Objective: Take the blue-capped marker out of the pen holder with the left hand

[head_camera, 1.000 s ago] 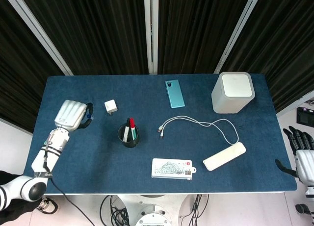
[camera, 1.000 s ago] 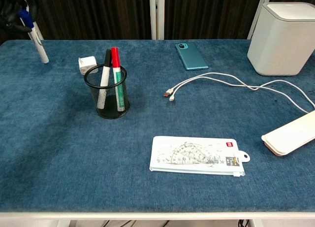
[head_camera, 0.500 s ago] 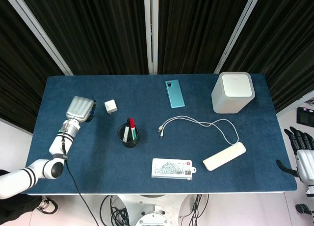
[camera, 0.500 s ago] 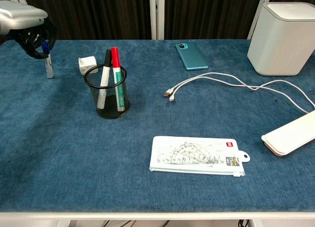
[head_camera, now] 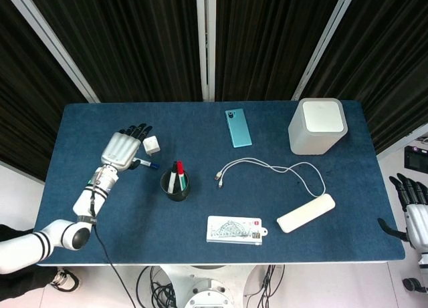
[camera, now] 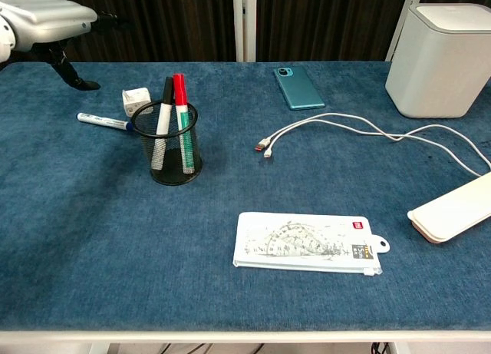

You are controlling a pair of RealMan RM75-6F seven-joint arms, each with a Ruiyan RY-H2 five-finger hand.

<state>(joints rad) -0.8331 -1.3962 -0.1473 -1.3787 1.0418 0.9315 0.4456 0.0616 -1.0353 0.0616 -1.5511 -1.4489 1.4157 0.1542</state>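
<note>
The blue-capped marker (head_camera: 145,164) (camera: 106,122) lies flat on the blue table, just left of the black mesh pen holder (head_camera: 175,185) (camera: 169,149). The holder still has a black-capped and a red-capped marker standing in it. My left hand (head_camera: 122,147) (camera: 47,23) hovers above and left of the lying marker with its fingers spread and nothing in it. My right hand (head_camera: 413,211) hangs off the table's right edge, fingers apart and empty.
A small white charger cube (head_camera: 152,145) (camera: 137,101) sits right by my left hand's fingertips. Further right lie a teal phone (head_camera: 237,127), a white cable (head_camera: 274,168), a white box (head_camera: 317,125), a white flat case (head_camera: 305,212) and a printed pouch (head_camera: 234,229).
My left hand has let go of the blue-capped marker, which went from upright in the hand to lying on the table. The hand has opened and risen toward the charger cube.
</note>
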